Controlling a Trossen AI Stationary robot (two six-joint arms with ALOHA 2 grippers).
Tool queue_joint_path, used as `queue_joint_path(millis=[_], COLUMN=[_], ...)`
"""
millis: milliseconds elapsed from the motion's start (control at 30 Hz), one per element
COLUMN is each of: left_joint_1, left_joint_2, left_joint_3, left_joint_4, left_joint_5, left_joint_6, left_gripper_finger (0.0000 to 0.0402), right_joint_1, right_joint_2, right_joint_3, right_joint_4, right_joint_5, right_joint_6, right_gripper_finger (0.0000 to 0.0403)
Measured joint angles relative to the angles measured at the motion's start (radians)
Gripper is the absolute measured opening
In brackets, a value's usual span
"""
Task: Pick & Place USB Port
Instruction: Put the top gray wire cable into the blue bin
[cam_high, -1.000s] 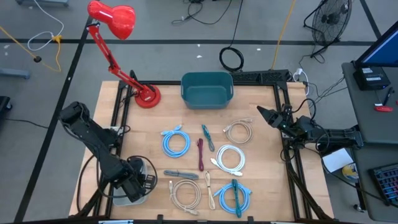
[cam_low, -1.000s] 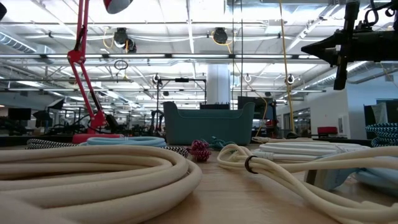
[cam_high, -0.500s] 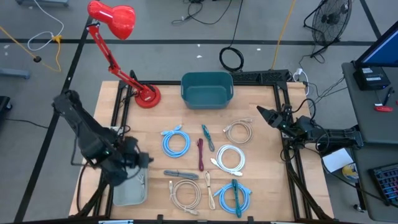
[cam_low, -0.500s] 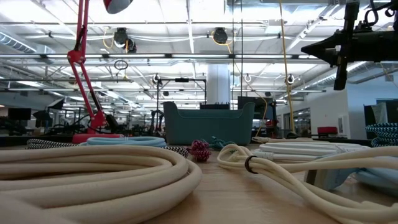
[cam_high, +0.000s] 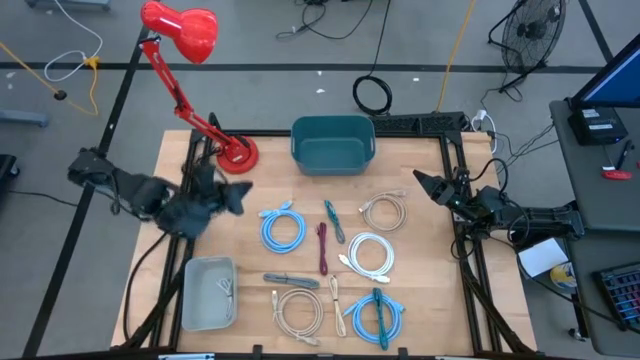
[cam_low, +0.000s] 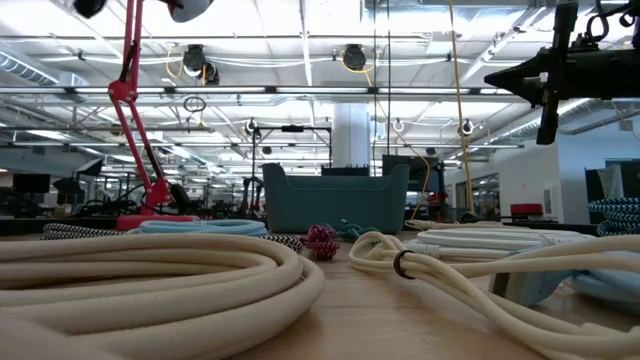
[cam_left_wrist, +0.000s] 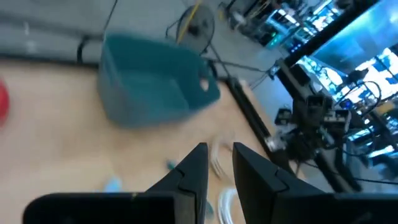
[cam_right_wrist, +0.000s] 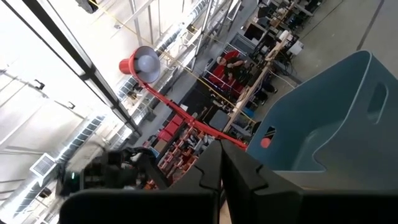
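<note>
Several USB cables lie on the wooden table: a blue coil (cam_high: 283, 228), a short maroon one (cam_high: 322, 247), white coils (cam_high: 370, 254) and a grey one (cam_high: 290, 281). A small pale cable (cam_high: 225, 288) lies in the grey tray (cam_high: 195, 305) at the near left. My left gripper (cam_high: 243, 193) hovers above the table's left part, beside the red lamp's base (cam_high: 237, 155), pointing toward the table's right. Its fingers (cam_left_wrist: 219, 168) stand a little apart with nothing between them. My right gripper (cam_high: 418, 180) waits shut at the right edge, raised off the table.
A teal bin (cam_high: 332, 142) stands at the far edge's middle, and it also shows past my left fingers as the teal bin (cam_left_wrist: 155, 78). The red desk lamp (cam_high: 180, 30) rises at the far left. More cable coils (cam_high: 376, 315) crowd the near middle.
My left gripper has risen from over the grey tray at the near left and swung toward the far edge, to beside the lamp's base. It has tipped from pointing down to nearly level. The tray, with the small cable in it, now lies uncovered.
</note>
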Motion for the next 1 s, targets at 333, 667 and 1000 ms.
queue_joint_path(millis=[333, 667, 1000], left_joint_1=[0.331, 0.399, 0.432], left_joint_2=[-0.013, 0.148, 0.248], left_joint_3=[0.0, 0.0, -0.001], left_joint_4=[0.364, 0.329, 0.273], left_joint_5=[0.623, 1.015, 1.046], left_joint_6=[0.819, 1.025, 1.027], left_gripper_finger=[0.0076, 0.0076, 0.0076], right_joint_1=[0.0, 0.0, -0.001], right_joint_2=[0.0, 0.0, 0.056], right_joint_3=[0.0, 0.0, 0.163], right_joint_4=[0.004, 0.017, 0.238], right_joint_5=[0.006, -0.019, -0.109], right_joint_6=[-0.04, -0.13, -0.546], right_gripper_finger=[0.0, 0.0, 0.0055])
